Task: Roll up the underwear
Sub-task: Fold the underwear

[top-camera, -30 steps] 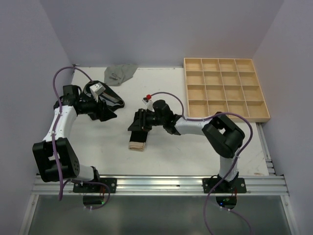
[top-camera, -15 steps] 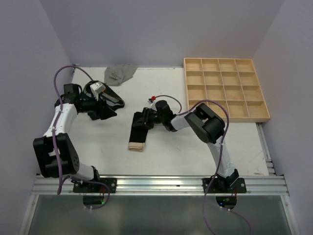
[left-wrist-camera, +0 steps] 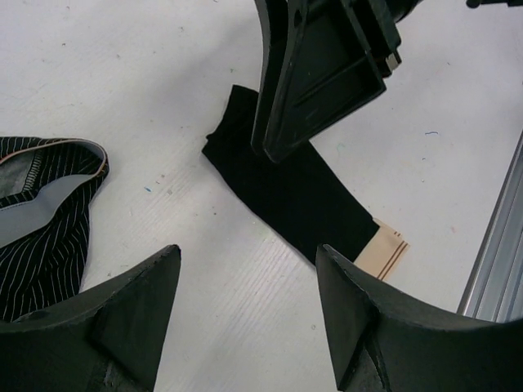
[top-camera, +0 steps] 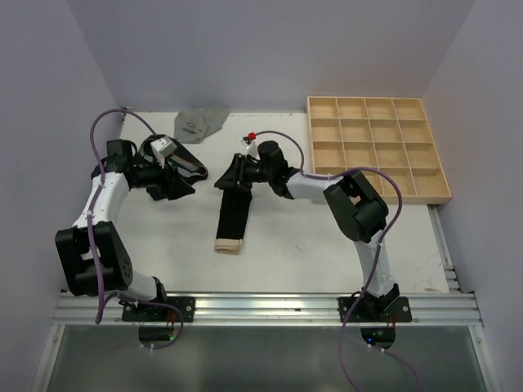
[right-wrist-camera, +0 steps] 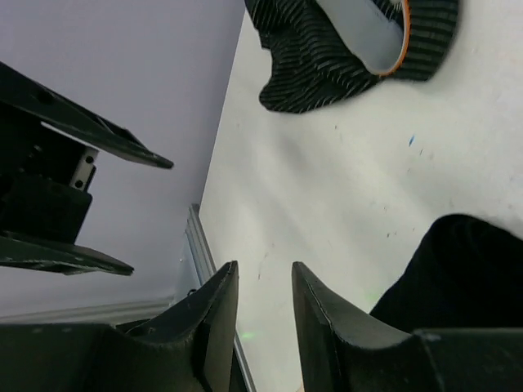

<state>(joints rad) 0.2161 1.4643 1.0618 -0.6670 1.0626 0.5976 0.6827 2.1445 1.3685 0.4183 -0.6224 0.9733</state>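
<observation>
Black brief [top-camera: 232,214]: lies on the table [top-camera: 310,245] between the two arms as one long narrow strip. Tan waistband [top-camera: 230,243] at the near end, black end pointing away from the bases. Flat, no roll in it yet.

Change over the last second: waistband stays put, but much more black cloth shows now. Right gripper [top-camera: 231,175] sat over the far half of the strip a second ago; it now sits at the far end. The strip is exposed at full length.

Right jaws: partly open, narrow gap, bare table visible between the tips in the wrist view, nothing clamped. Black cloth lies just under one finger [right-wrist-camera: 327,327]; cannot tell if it presses on it.

Left gripper [left-wrist-camera: 245,322]: unmoved, jaws wide, empty, hovering beside the striped brief [left-wrist-camera: 41,237], well apart from the strip.

Meaning: looks like the laying-out is finished and rolling is still to begin. Likely the next move starts at one end of the strip, and the cloth will slide unless pinned.

Further out: grey brief [top-camera: 201,122] crumpled at the far edge, untouched; tray [top-camera: 448,192] at far right.
</observation>
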